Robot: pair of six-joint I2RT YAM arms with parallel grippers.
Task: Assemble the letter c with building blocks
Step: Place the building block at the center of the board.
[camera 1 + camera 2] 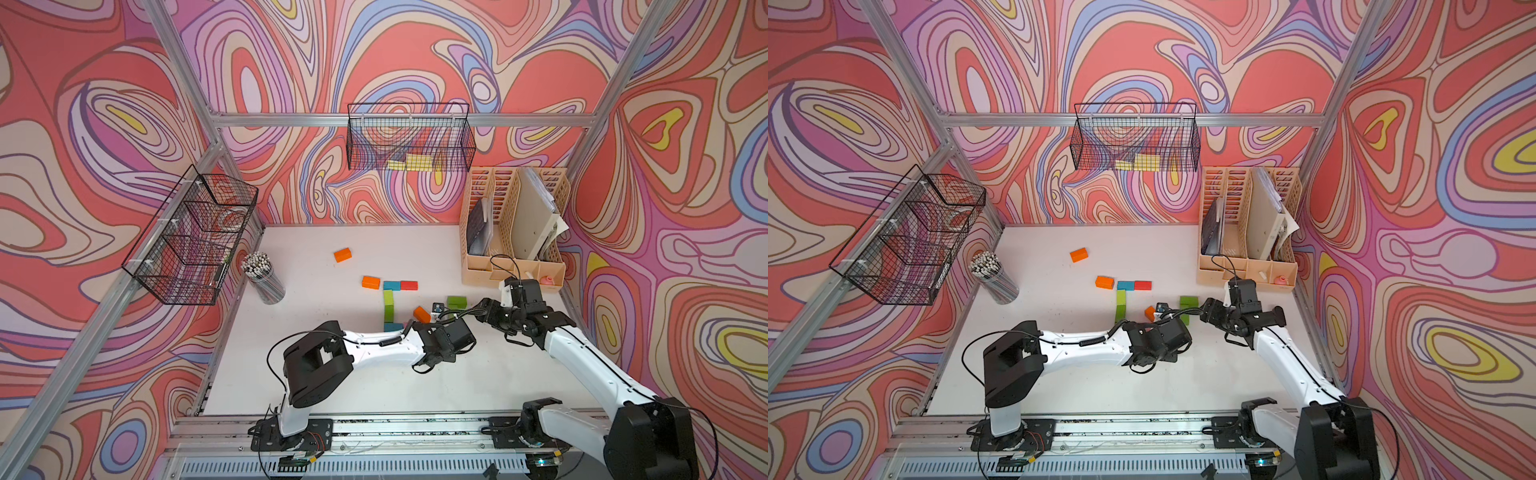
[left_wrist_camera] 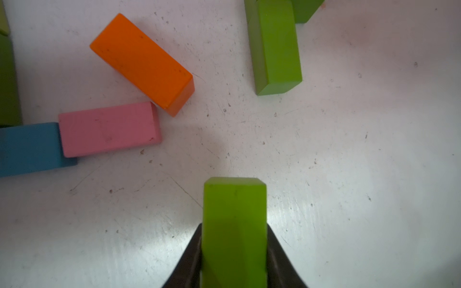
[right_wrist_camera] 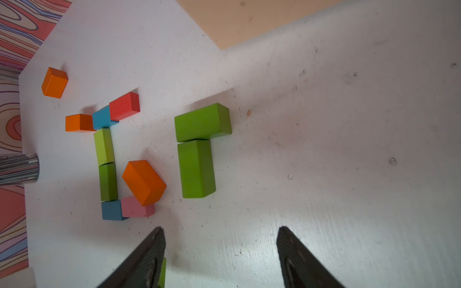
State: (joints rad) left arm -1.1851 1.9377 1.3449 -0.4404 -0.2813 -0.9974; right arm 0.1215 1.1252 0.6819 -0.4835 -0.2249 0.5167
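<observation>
Left gripper (image 2: 234,228): jaws clamped on a green brick (image 2: 234,199), held near the pink brick (image 2: 109,128). A blue brick (image 2: 30,149) touches the pink brick's end; an orange brick (image 2: 142,63) lies just beside it. Right gripper (image 3: 220,229): jaws apart, empty.

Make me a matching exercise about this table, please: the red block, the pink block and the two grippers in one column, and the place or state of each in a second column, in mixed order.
Column one:
1. red rectangular wooden block
2. pink rectangular wooden block
3. left gripper
4. right gripper

Column two:
A. open, holding nothing
B. end against the nearer blue block
C. shut on a bright green block
D. end against the farther blue block

Pairs: 1-D, 2-B, 3-C, 4-A.
</observation>
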